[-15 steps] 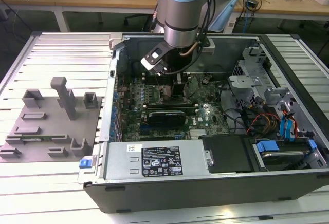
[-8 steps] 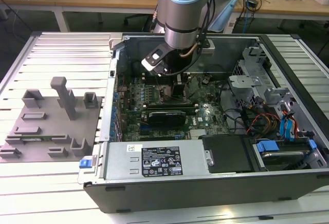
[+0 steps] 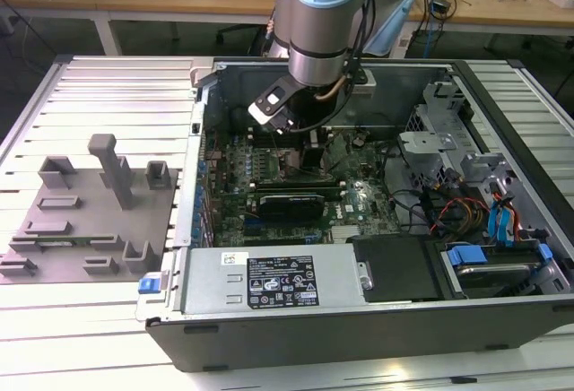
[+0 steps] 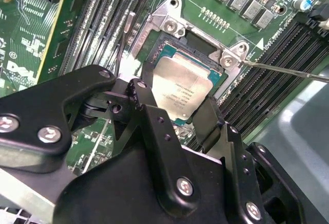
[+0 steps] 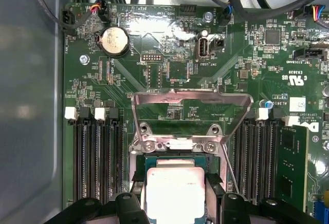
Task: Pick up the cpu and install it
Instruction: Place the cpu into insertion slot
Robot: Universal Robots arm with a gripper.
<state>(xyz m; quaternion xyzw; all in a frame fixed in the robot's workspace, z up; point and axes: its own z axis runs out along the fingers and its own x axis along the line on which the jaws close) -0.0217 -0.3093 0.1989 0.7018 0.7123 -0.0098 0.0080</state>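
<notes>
**Fingers clamped on cpu at socket**

In the second wrist view, fingers (image 4: 208, 121) of the gripper (image 4: 177, 100) were clenched on the cpu (image 4: 181, 82), one per opposite edge. Cpu sat at the socket (image 4: 198, 41), silver top up; fully seated or not, couldn't tell. Lever (image 4: 288, 71) stuck out alongside. In the first wrist view, load plate (image 5: 191, 97) stood open just beyond, w/ RAM slots (image 5: 97, 162) either side on the board (image 5: 169, 59). Exterior view: arm (image 3: 323, 23) hung over the open case (image 3: 359, 337); grey fixture (image 3: 81, 221) lay on the surface (image 3: 99, 86), well apart toward the exterior view's left.
</notes>
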